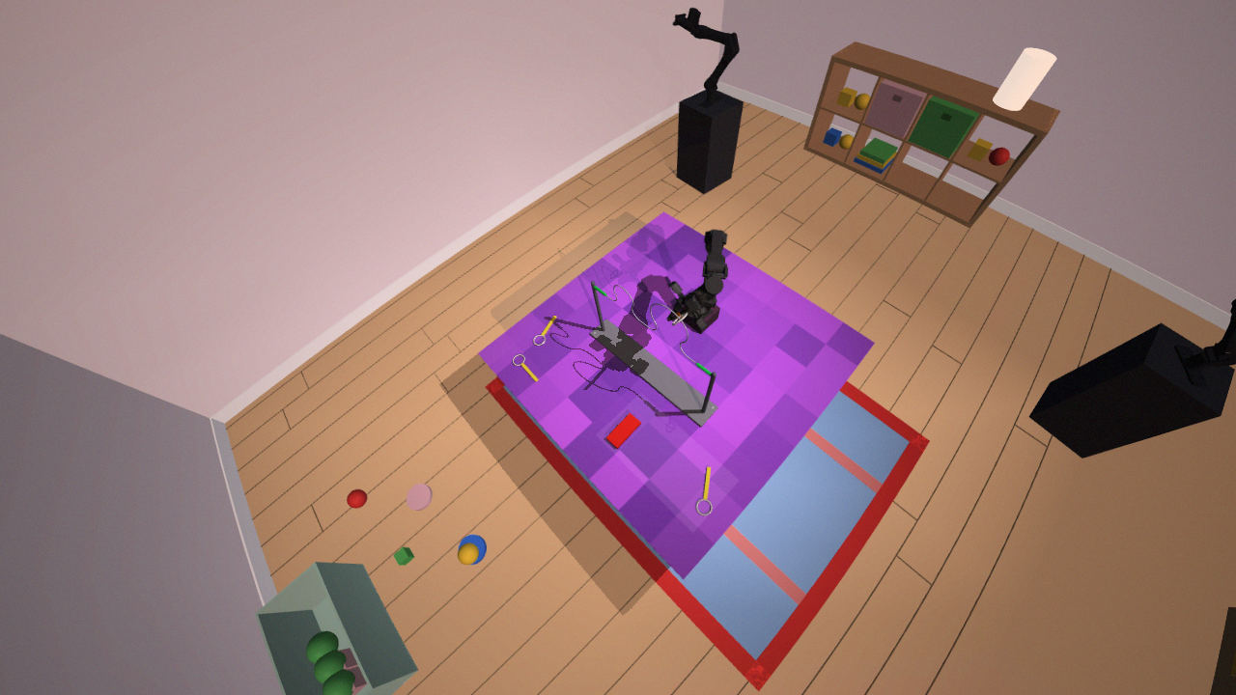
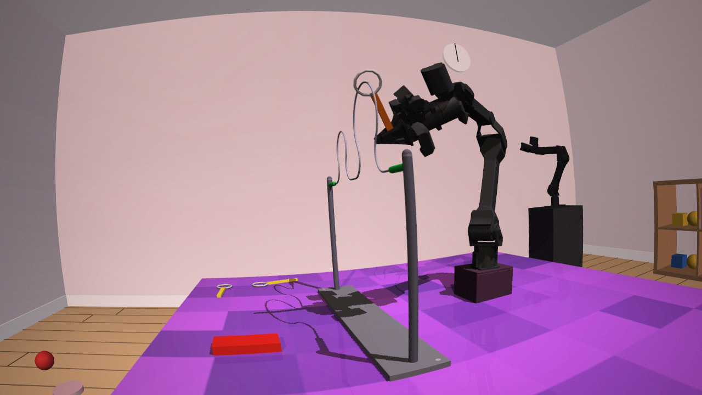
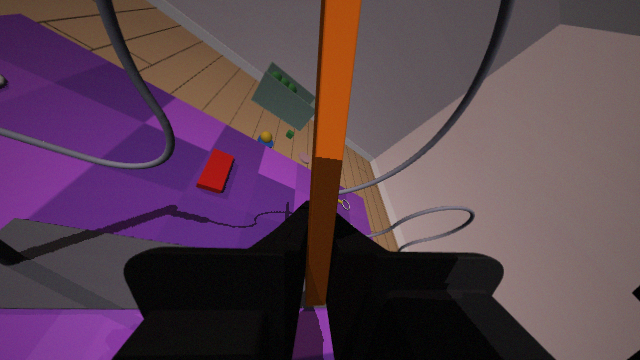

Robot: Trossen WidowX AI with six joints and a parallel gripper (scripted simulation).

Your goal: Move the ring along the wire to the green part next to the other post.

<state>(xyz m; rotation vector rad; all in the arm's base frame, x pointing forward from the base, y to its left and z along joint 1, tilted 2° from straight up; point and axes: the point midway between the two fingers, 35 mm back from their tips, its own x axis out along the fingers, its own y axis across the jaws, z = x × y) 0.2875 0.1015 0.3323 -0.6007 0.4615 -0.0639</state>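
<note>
The ring is at the top of the tall arch of the grey wire. The arch's top shows inside the ring's opening in the exterior view; the exact gap is too small to tell. The orange handle slants down from the ring into my gripper, which is shut on it. In the exterior view, the fingertips overlap the wire's near descending stretch; contact cannot be told. Green parts adjoin the near post and far post.
The posts stand on a grey base plate. A red block lies beside it. Three yellow-handled rings lie on the purple table top.
</note>
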